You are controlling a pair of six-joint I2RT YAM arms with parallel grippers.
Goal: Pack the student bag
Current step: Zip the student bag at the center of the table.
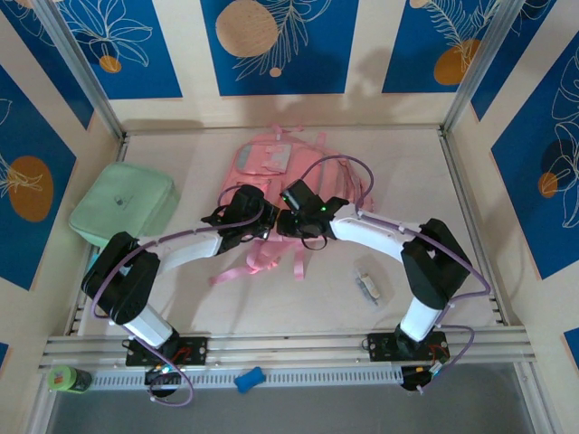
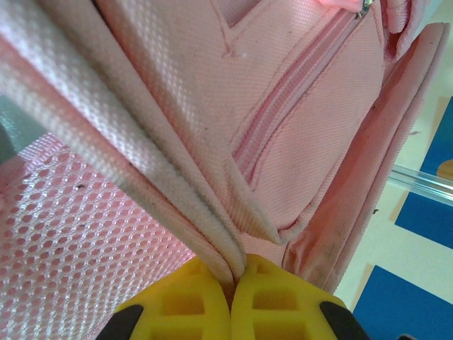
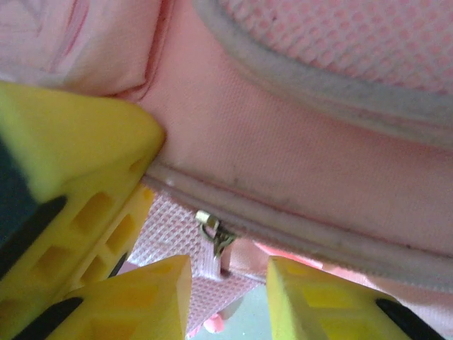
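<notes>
The pink student bag (image 1: 262, 163) lies centre-far on the surface (image 1: 407, 181), seemingly not yet unzipped. The left tool (image 2: 232, 280) pinches a fold of its fabric. The right tool (image 3: 228, 283), partly open, straddles a zip pull (image 3: 214, 230).

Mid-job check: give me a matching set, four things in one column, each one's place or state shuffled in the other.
1 student bag
2 green case
3 left gripper
4 right gripper

A shut on a pink cloth fold
B left side of the table
C jaws apart near the zip pull
D middle of the table

Pairs: 1-D, 2-B, 3-A, 4-C
</notes>
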